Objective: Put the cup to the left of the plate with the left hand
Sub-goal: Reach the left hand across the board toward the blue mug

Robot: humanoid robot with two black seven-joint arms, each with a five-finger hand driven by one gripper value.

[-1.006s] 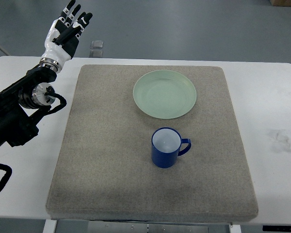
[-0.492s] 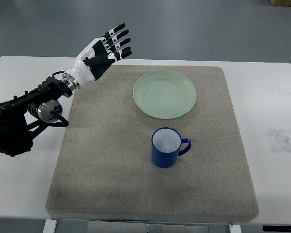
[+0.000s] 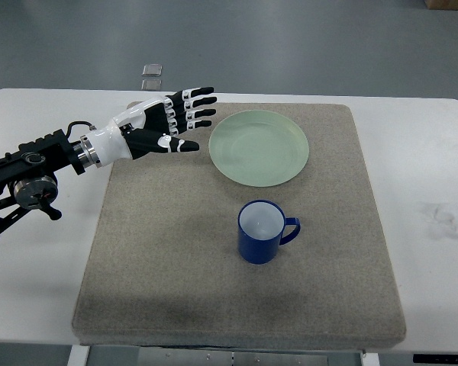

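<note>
A blue cup (image 3: 262, 232) with a white inside stands upright on the grey mat (image 3: 175, 259), its handle pointing right. A pale green plate (image 3: 259, 147) lies on the mat behind the cup. My left hand (image 3: 175, 122) reaches in from the left above the mat's far left part, just left of the plate. Its fingers are spread and hold nothing. It is well away from the cup, up and to the left of it. The right arm does not show.
The mat lies on a white table (image 3: 435, 175). A small clear object (image 3: 152, 70) lies on the floor beyond the table's far edge. A smudge (image 3: 443, 216) marks the table at the right.
My left hand has swung down and to the right, from beyond the table's far left corner to a spot over the mat beside the plate. Cup and plate have not moved.
</note>
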